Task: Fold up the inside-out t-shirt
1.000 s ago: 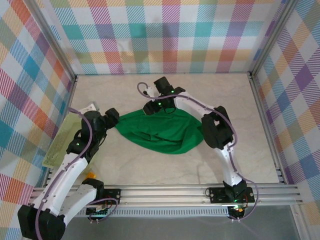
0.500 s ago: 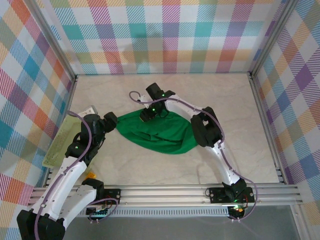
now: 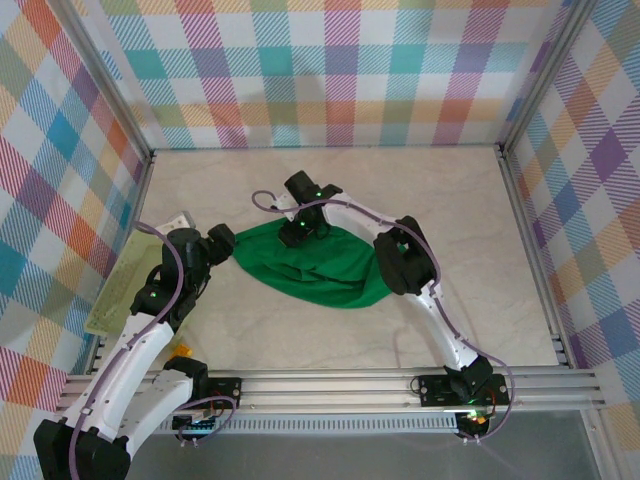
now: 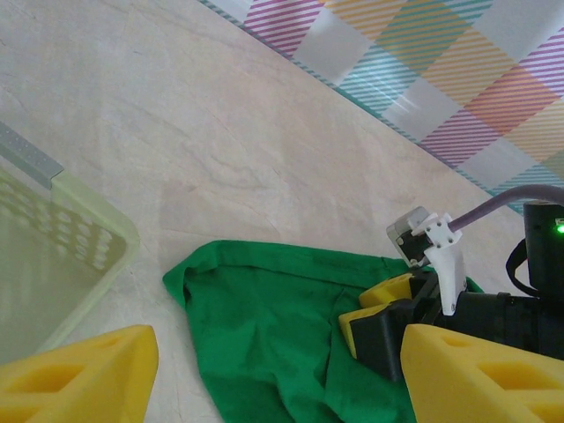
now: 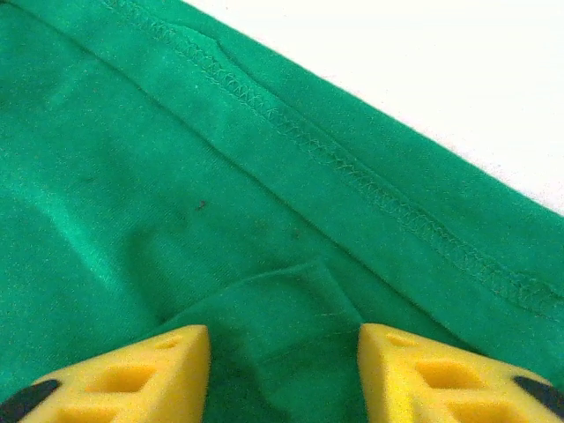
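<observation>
Top external view: the green t-shirt (image 3: pixel 325 268) lies bunched in a rough oval on the pale table (image 3: pixel 420 190), reaching from the left claw to well beyond the right one. The left claw (image 3: pixel 222 240) is at the left tip of the cloth. The right claw (image 3: pixel 296 232) is down on the far edge of it, so the t-shirt spreads from the right claw toward the near side and to both sides. A pale yellow-green basket (image 3: pixel 113 290) stands on the outer side of the left claw, beside its arm and against the checked wall (image 3: pixel 60 200).

Left wrist view: the left claw (image 4: pixel 280 345) is wide open, its two yellow fingers (image 4: pixel 79 374) far apart at the bottom, and it holds nothing. The corner of the t-shirt (image 4: pixel 264 300) lies flat on the table (image 4: pixel 176 106) just in front of this claw, in line with the gap between its fingers. The wall of the basket (image 4: pixel 88 256) is to the left of the claw, apart from the cloth. Ahead and to the right of it, the right claw (image 4: pixel 374 308) sits on the t-shirt with its yellow fingers touching the cloth.

Right wrist view: the right claw (image 5: pixel 284 339) is directly above the t-shirt (image 5: pixel 176 176) and very close to it. Its fingers (image 5: pixel 132 370) stand part way apart, and a small raised fold of cloth lies between them. I cannot tell whether they pinch this fold or only press on it. A stitched hem runs slanting ahead of the claw, and beyond the hem is the bare table (image 5: pixel 423 62).
</observation>
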Robot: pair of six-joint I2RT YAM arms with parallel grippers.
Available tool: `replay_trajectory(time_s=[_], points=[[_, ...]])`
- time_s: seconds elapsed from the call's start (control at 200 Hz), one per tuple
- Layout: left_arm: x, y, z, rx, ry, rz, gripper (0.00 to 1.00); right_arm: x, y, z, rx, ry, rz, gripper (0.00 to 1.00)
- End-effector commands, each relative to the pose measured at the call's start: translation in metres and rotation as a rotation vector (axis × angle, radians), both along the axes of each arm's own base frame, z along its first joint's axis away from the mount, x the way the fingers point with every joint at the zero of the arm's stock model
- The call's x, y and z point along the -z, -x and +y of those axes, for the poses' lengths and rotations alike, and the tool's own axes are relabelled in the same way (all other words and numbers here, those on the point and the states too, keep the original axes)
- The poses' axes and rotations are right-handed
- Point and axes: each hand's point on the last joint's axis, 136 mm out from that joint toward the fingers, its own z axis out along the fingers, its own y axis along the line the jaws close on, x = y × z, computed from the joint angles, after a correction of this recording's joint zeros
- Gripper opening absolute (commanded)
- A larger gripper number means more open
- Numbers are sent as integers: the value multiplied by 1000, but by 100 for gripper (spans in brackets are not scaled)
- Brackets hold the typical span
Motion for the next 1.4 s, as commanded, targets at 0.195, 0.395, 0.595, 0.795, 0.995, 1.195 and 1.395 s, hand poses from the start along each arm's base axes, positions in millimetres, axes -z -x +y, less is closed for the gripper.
replay_trajectory(time_s=[0.195, 0.395, 0.595, 0.795, 0.995, 1.195, 1.395], points=[[13, 0, 4, -9, -31, 34, 74, -11, -1, 2, -10, 12, -33, 14], [27, -10, -1, 9, -37, 95, 74, -72, 5, -7, 4, -54, -118, 17], [44, -19, -8, 25, -34, 166, 73, -100, 20, -21, 26, -108, -142, 19], [56, -27, -14, 43, -33, 218, 71, -89, 26, -28, 42, -131, -103, 27], [53, -25, -14, 46, -25, 205, 72, -56, 13, -20, 29, -68, -75, 38], [53, -23, -12, 41, -31, 202, 73, -36, 4, -13, 11, -40, -65, 40], [51, -24, -11, 39, -38, 196, 73, -24, 3, -8, -3, -40, -39, 40]])
